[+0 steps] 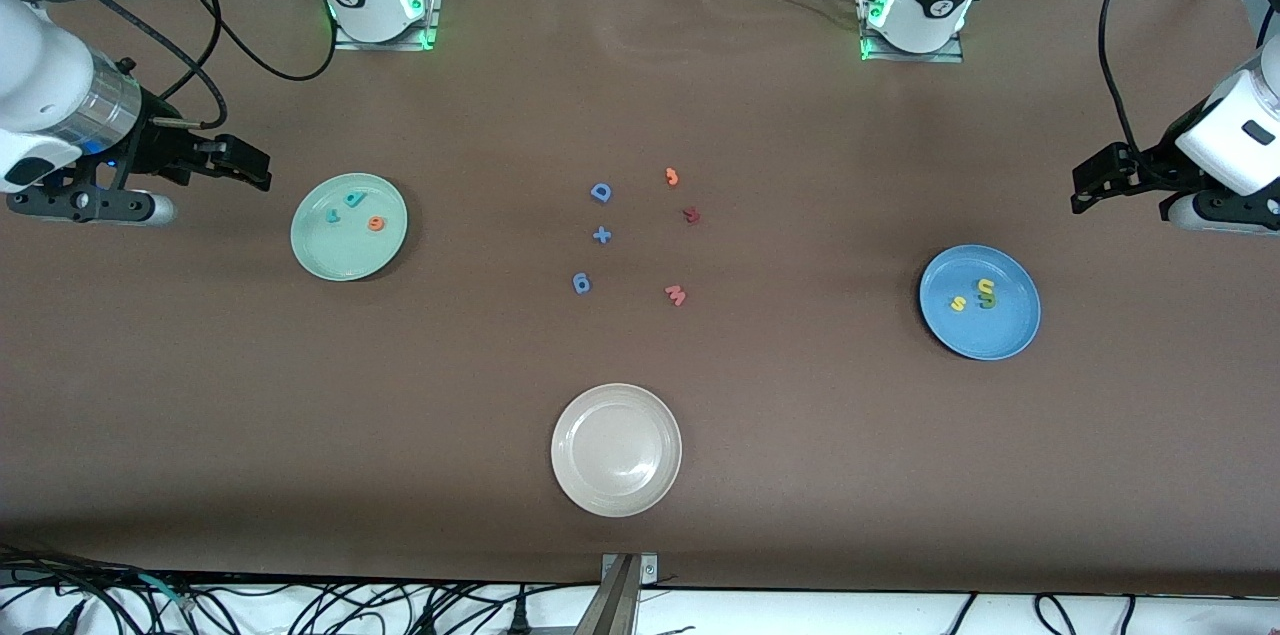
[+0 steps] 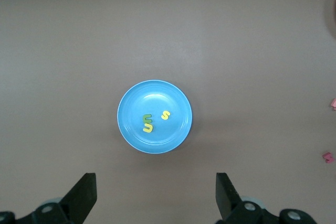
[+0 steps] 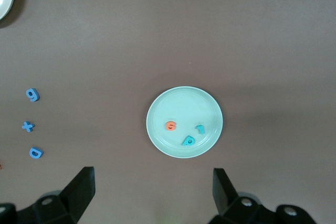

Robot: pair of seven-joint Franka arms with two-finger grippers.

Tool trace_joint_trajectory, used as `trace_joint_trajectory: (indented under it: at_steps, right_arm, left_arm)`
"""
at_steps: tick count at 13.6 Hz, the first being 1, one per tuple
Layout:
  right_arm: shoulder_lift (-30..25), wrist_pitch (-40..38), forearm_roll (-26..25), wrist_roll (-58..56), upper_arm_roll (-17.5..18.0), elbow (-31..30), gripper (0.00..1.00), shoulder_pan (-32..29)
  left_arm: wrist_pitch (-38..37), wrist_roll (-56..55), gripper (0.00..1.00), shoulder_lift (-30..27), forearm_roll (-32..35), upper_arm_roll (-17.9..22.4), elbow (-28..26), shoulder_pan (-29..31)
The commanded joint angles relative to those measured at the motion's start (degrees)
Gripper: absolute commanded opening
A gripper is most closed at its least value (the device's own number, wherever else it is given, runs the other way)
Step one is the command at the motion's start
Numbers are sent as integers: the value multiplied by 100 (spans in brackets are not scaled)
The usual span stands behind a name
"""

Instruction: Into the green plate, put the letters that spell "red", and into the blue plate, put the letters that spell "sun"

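Observation:
The green plate (image 1: 340,255) lies toward the right arm's end of the table and holds a teal r (image 1: 332,213), a teal d (image 1: 355,199) and an orange e (image 1: 376,223). In the right wrist view the same plate (image 3: 184,100) shows the e (image 3: 170,126), r (image 3: 200,128) and d (image 3: 188,140). The blue plate (image 1: 985,335) lies toward the left arm's end. It holds a yellow s (image 1: 958,304) and stacked yellow (image 1: 985,287) and green (image 1: 988,299) arches. My right gripper (image 1: 255,170) hangs open and empty beside the green plate. My left gripper (image 1: 1085,190) hangs open and empty beside the blue plate (image 2: 157,95).
A cream-white plate (image 1: 616,450) sits nearest the front camera, mid-table. Loose pieces lie at the table's centre: a blue D (image 1: 600,192), a blue plus (image 1: 601,235), a blue 6 (image 1: 582,283), an orange 3 (image 1: 672,177), a dark red piece (image 1: 691,214) and a red w (image 1: 676,295).

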Motion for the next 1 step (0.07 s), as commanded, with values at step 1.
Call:
trace_joint_trajectory:
  at_steps: [1]
  right_arm:
    - [17, -135, -26, 71, 72, 114, 99, -46]
  left_arm:
    - [-128, -35, 100, 39, -93, 1, 115, 22]
